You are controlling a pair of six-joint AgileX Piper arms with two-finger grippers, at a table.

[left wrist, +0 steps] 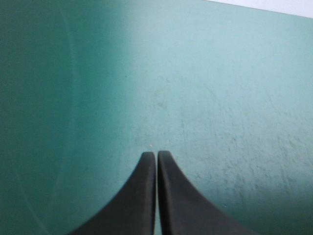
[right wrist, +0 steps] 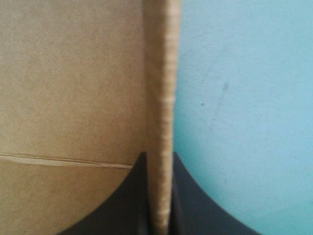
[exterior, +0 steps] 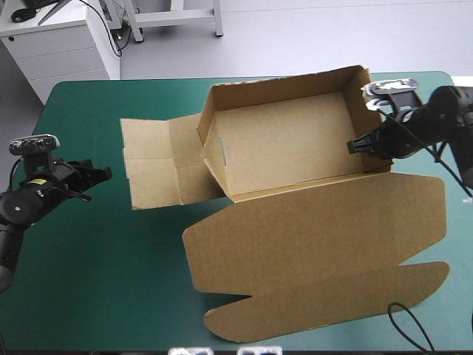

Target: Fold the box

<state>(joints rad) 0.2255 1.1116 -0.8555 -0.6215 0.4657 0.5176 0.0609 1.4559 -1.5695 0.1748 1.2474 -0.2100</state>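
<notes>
The brown box point(exterior: 288, 140) stands in the middle of the table as an open tray with walls raised. Its big lid flap point(exterior: 318, 251) lies flat toward the near edge, and a side flap point(exterior: 159, 166) lies flat to its left. My right gripper point(exterior: 361, 145) is shut on the box's right wall; in the right wrist view the wall's edge point(right wrist: 164, 98) runs up between the black fingers point(right wrist: 183, 196). My left gripper point(exterior: 103, 174) hovers over bare teal-green cover near the table's left edge, well clear of the box, fingers point(left wrist: 142, 196) shut with nothing between them.
The teal-green table point(exterior: 96, 281) has bare cover at the near left. A white cabinet point(exterior: 59, 44) stands beyond the far left corner. The right arm's black cable point(exterior: 410, 325) loops at the near right by the lid.
</notes>
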